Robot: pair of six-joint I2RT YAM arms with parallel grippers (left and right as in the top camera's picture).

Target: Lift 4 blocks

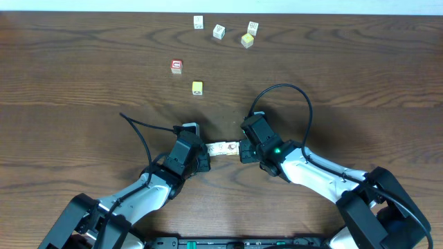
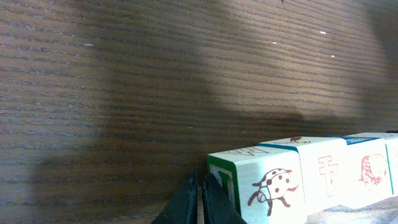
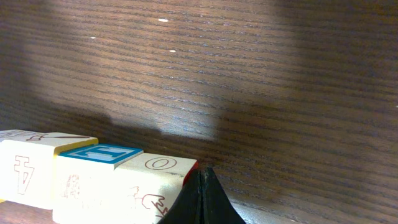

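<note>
A short row of white blocks with printed marks lies end to end between my two grippers, near the table's front middle. My left gripper is shut, its closed tips pressed against the row's left end, beside the ladybug block. From the other side, my right gripper is shut too, its tips against the end block marked with an O. Nothing sits between either pair of jaws. Whether the row rests on the wood or hangs just above it, I cannot tell.
Far across the table stand three loose white cubes and a yellow cube. A red cube and another yellow cube sit nearer, behind the left gripper. Black cables loop over both arms.
</note>
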